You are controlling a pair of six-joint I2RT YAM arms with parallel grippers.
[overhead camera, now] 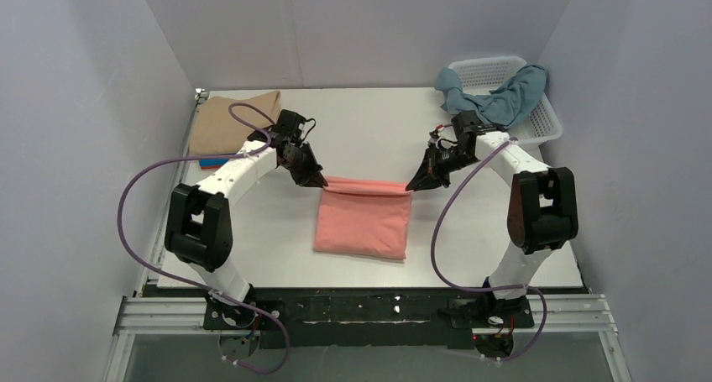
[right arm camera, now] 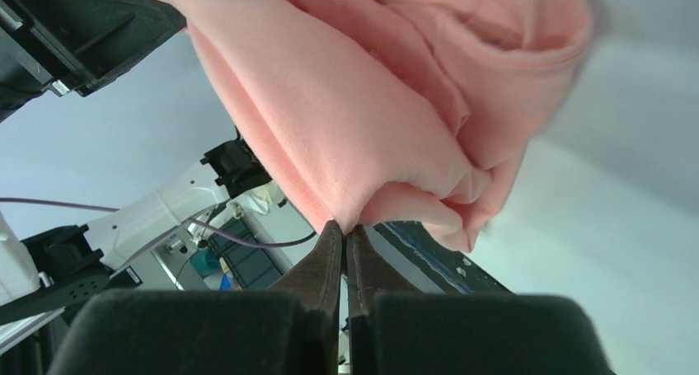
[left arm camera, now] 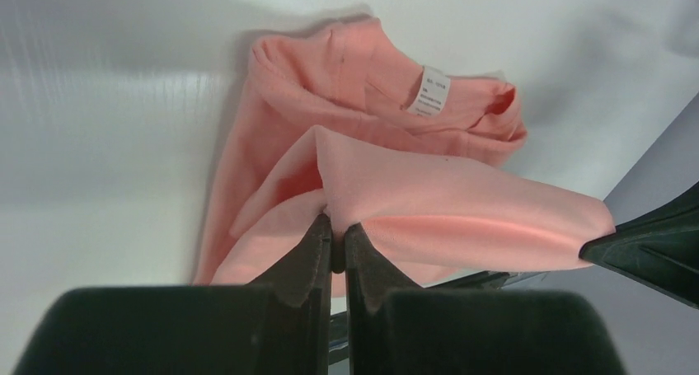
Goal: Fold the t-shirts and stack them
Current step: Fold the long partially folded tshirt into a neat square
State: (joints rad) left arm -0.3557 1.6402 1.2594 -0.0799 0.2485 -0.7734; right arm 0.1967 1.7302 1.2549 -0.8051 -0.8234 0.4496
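A salmon pink t-shirt (overhead camera: 363, 219) lies folded in the middle of the table, its far edge lifted and stretched between both grippers. My left gripper (overhead camera: 320, 180) is shut on its far left corner; the left wrist view shows the cloth (left arm camera: 429, 198) pinched at the fingertips, collar tag facing up. My right gripper (overhead camera: 413, 185) is shut on the far right corner, the cloth (right arm camera: 363, 119) bunched above its tips. A beige tan t-shirt (overhead camera: 225, 123) lies folded at the far left, with a bright blue one (overhead camera: 217, 161) and an orange edge beneath it. A dusty grey-blue t-shirt (overhead camera: 495, 96) hangs out of the basket.
A white lattice basket (overhead camera: 537, 122) stands at the far right corner. White walls enclose the table on three sides. The purple cables (overhead camera: 126, 199) loop beside each arm. The black front rail (overhead camera: 369, 306) runs along the near edge.
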